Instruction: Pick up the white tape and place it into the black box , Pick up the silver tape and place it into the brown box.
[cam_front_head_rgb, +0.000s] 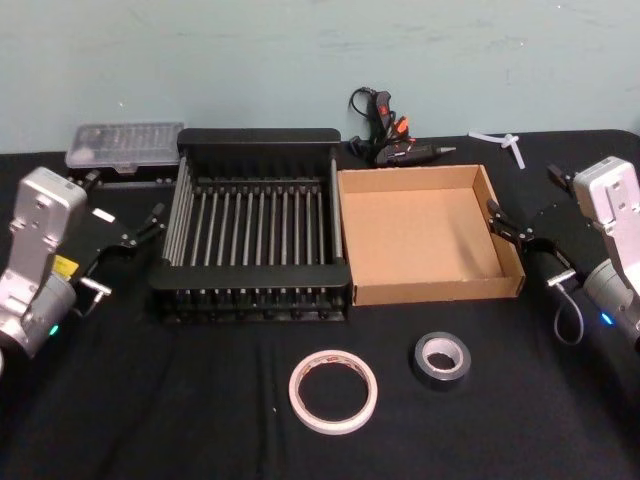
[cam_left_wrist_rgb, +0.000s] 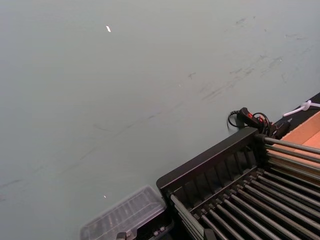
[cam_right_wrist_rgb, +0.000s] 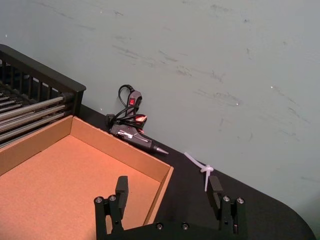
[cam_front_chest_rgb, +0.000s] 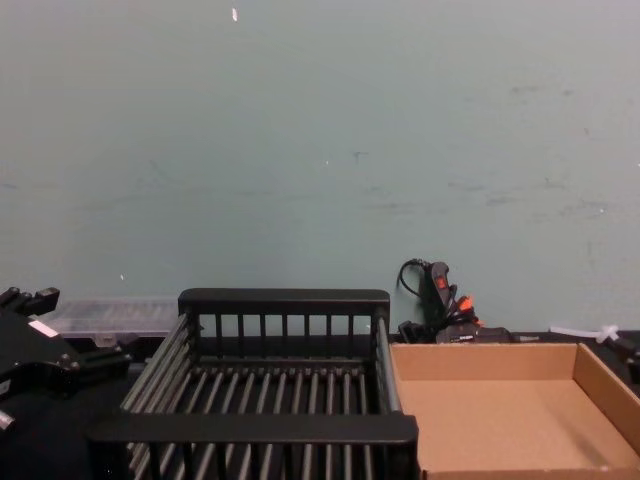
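At the left edge of the black-clothed bench (cam_front_head_rgb: 120, 400), the left gripper (cam_front_head_rgb: 152, 222) hovers beside the large black slatted plastic crate (cam_front_head_rgb: 255, 150), jaws wide open, holding nothing. Right of the crate, touching it, sits the shallow tan cardboard tray (cam_front_head_rgb: 430, 293). Both boxes are empty. In front of them lie the wide flat white tape roll (cam_front_head_rgb: 333, 391) and, just to its right, the small silver-grey duct tape roll (cam_front_head_rgb: 440, 360). The right gripper (cam_front_head_rgb: 512, 228) hangs at the tray's right wall, jaws wide. Advice: descend vertically over the white roll, one jaw inside the core, one outside the rim, then lift clear of the crate's thick rim.
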